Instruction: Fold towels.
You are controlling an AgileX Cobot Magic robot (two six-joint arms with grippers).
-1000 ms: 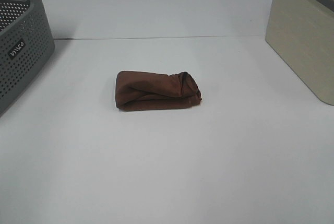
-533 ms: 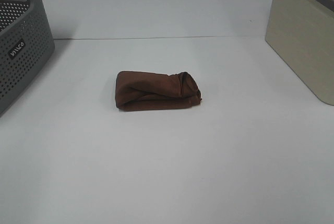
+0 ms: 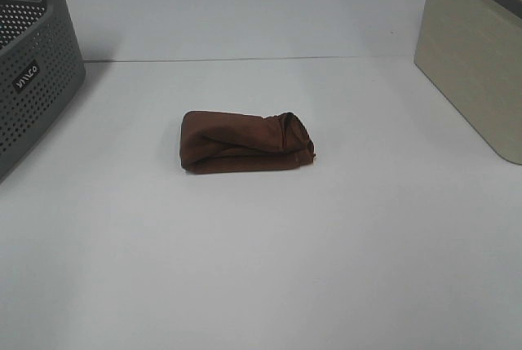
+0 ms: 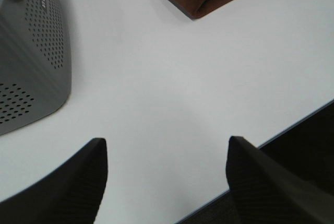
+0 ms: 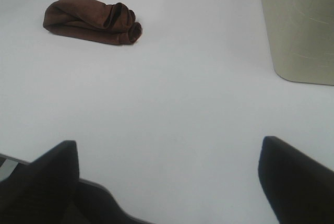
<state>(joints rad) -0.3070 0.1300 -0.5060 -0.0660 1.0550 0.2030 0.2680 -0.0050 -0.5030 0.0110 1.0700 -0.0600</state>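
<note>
Lying folded on the white table (image 3: 261, 268), the towel (image 3: 245, 143) is untouched; both grippers gape, basket (image 3: 33, 81) lettering illegible.

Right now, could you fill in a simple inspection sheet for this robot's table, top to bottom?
Surface: white table, plain, no spills seen.
Job's things: brown towel lying near the middle, folded into a small, loosely bunched bundle.
Clutter: nothing seen.
Grippers: left gripper and right gripper both open, empty, held back near the table's front edge, away from the towel.
Cables: nothing seen.
Surroundings: grey perforated basket at the left; beige bin at the right.
</note>
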